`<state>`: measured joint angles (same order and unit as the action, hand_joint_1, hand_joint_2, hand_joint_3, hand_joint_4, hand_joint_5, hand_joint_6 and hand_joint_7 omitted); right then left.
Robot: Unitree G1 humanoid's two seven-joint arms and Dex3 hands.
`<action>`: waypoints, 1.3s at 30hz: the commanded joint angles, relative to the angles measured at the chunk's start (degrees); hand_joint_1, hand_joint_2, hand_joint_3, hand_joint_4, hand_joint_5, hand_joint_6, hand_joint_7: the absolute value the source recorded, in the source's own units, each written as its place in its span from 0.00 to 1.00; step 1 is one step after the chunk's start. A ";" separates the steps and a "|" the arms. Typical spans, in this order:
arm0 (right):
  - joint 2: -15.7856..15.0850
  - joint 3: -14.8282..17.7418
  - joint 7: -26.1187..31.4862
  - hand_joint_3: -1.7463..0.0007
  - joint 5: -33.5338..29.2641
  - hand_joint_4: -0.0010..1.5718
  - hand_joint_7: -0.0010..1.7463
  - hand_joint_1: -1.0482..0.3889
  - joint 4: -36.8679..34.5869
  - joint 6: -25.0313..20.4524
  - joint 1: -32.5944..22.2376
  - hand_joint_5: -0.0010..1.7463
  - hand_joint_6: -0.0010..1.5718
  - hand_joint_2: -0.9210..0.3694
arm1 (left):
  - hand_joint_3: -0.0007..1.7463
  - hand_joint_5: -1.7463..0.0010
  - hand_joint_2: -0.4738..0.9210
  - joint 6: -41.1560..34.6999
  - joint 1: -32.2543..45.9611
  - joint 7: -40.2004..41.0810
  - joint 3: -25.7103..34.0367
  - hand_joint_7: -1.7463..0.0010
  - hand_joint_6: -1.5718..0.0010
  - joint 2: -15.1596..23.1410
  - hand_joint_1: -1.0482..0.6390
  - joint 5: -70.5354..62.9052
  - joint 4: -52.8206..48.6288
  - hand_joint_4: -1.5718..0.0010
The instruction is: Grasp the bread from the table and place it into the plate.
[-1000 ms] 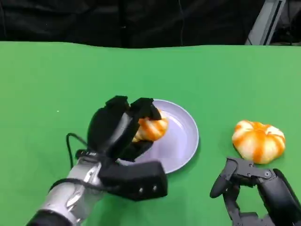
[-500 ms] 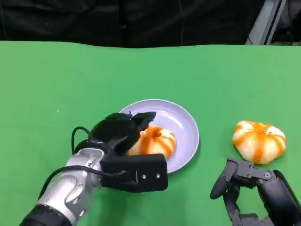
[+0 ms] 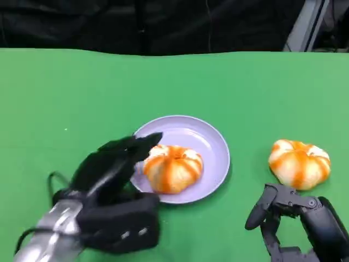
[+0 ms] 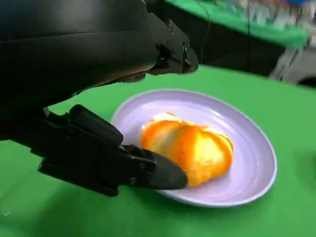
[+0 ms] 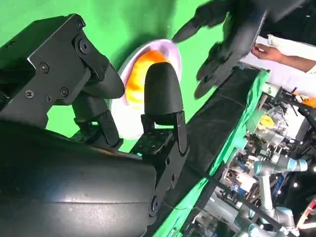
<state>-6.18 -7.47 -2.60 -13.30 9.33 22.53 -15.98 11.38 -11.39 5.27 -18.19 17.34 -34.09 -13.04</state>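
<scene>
Head view: the bread point(image 3: 172, 167) is lying on the plate point(image 3: 214, 143); the left hand point(image 3: 112, 164) is hovering at the plate's near-left rim, fingers apart and holding nothing; a second bread point(image 3: 299, 163) is sitting on the green table point(image 3: 82, 93), well right of the plate; the right hand point(image 3: 297, 218) is resting nearer than that, fingers spread, empty.

Left wrist view: the left hand's fingers point(image 4: 153, 170) are flanking the bread point(image 4: 190, 148) without gripping it.

Right wrist view: a person's hand point(image 5: 269, 51) is showing beyond the plate point(image 5: 129, 118).
</scene>
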 commanded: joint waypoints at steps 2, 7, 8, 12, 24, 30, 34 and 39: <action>-0.62 0.41 0.12 0.18 0.39 0.53 0.76 0.80 -0.64 0.28 0.52 0.95 0.51 0.46 | 0.09 0.72 1.00 9.45 6.72 7.06 4.82 0.92 0.60 2.79 0.46 2.15 1.56 0.67; -0.56 0.29 0.07 0.18 0.49 0.53 0.77 0.80 -0.42 0.03 0.44 0.95 0.51 0.46 | 0.07 0.50 1.00 18.47 11.45 10.06 8.81 0.92 0.44 0.73 0.54 8.79 0.81 0.60; -0.51 0.25 0.02 0.18 0.59 0.53 0.77 0.80 -0.34 -0.12 0.40 0.95 0.51 0.46 | 0.07 0.48 1.00 20.53 12.35 10.27 9.65 0.92 0.42 0.01 0.54 10.88 0.40 0.60; -0.34 0.17 0.24 0.18 0.28 0.52 0.77 0.80 -0.13 -0.32 0.44 0.95 0.50 0.46 | 0.11 0.36 0.99 23.65 15.94 7.79 12.34 0.85 0.34 -1.98 0.59 18.29 1.27 0.53; -0.58 0.52 -0.17 0.17 1.13 0.53 0.76 0.80 -0.54 -0.19 1.05 0.94 0.50 0.46 | 0.61 0.13 0.77 21.91 25.18 -0.49 17.19 0.27 0.50 -6.02 0.66 32.20 7.06 0.48; -0.69 0.52 -0.06 0.18 0.48 0.53 0.76 0.80 -0.30 -0.63 1.08 0.94 0.51 0.46 | 0.70 0.04 0.72 19.46 27.97 -2.67 17.67 0.17 0.51 -8.25 0.67 34.34 11.00 0.48; -0.68 0.53 -0.17 0.17 0.79 0.53 0.76 0.80 -0.39 -0.43 1.15 0.94 0.51 0.46 | 0.71 0.02 0.71 19.42 27.29 -3.06 18.42 0.15 0.51 -8.90 0.65 33.61 10.21 0.49; -0.80 0.69 0.02 0.18 0.65 0.54 0.76 0.81 -0.84 0.06 1.38 0.94 0.50 0.46 | 0.71 0.02 0.70 20.93 26.39 -3.27 19.11 0.15 0.52 -9.39 0.65 32.35 8.75 0.49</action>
<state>-6.24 -7.39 -2.72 -12.90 8.74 22.46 -14.88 31.36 15.54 2.19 0.06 7.81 -0.60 -3.58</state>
